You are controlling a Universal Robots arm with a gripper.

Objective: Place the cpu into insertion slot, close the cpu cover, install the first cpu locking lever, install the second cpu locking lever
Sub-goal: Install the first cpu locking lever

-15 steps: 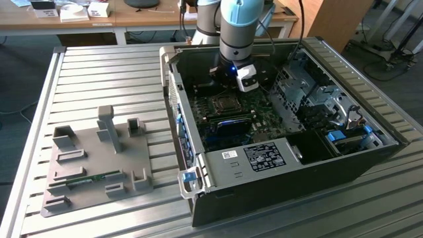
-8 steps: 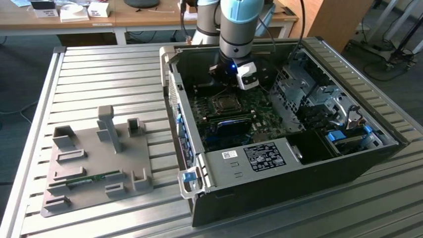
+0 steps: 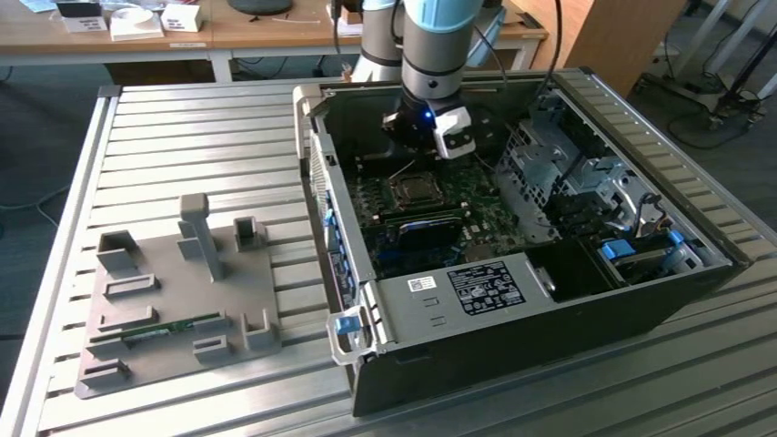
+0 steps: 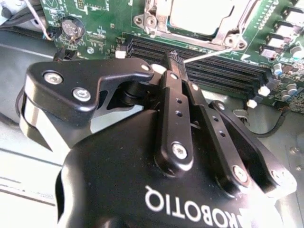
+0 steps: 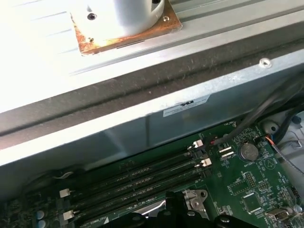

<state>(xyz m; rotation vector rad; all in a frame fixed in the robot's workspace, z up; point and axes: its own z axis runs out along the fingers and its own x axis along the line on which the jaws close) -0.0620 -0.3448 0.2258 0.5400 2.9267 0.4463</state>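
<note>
Inside an open black computer case (image 3: pixel 547 337) on a ribbed aluminium desk (image 3: pixel 206 137), the cpu (image 4: pixel 199 14) lies flat in the insertion slot (image 3: pixel 413 188). Its dull silver-grey top faces up, and being square it has no long axis. The cpu cover (image 4: pixel 190 36), a silvery metal frame, lies down around it, just beside the long black memory slots (image 4: pixel 213 71) on the green motherboard (image 4: pixel 95 14). A thin, bright wire locking lever (image 4: pixel 211 53) runs slantwise from the cover's corner over the memory slots. The gripper (image 4: pixel 173 59) hangs above those slots, its matte black fingers (image 4: pixel 176 99) brought together. Their tips are at the lever's free end; whether they pinch it cannot be told.
</note>
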